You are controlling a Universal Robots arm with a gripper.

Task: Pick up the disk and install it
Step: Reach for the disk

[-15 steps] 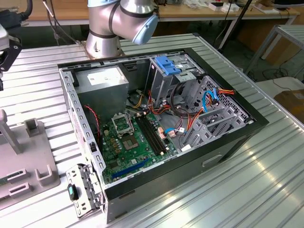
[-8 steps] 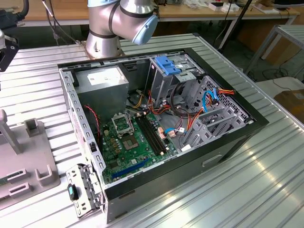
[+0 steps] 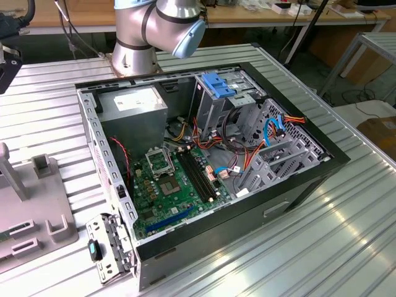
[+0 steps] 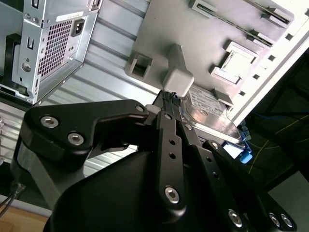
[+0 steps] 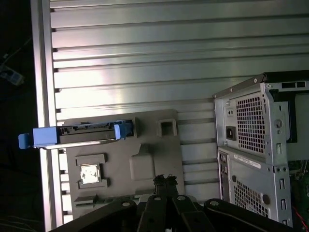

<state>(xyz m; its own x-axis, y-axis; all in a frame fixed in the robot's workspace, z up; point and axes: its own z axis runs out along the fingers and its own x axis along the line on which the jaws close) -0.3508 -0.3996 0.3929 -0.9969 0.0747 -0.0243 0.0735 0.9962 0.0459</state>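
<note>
Gripper (image 5: 164, 180): fingertips drawn close together with nothing between them, poised above the grey plate (image 5: 154, 145) that lies on the ribbed worktop (image 5: 145, 58). In the second wrist view the gripper (image 4: 169, 96) points toward a raised grey post (image 4: 177, 77) on the plate.

The disk (image 5: 77, 135), metal body in a blue carrier, sits in a holder along the plate's edge nearest the worktop's side rail, one blue end reaching past that rail. In the second wrist view the disk (image 4: 212, 108) lies just beyond the post. It is untouched.

The open computer case (image 5: 251, 125) stands at the plate's opposite side, well apart from the disk.

Step in hand, as judged: reaching for the disk. A good grasp calls for jaws spread wider than the disk, squared to its long sides, centred along its length, and kept clear of the post and the neighbouring holders. The disk should come straight out of its holder, not at a tilt.
</note>
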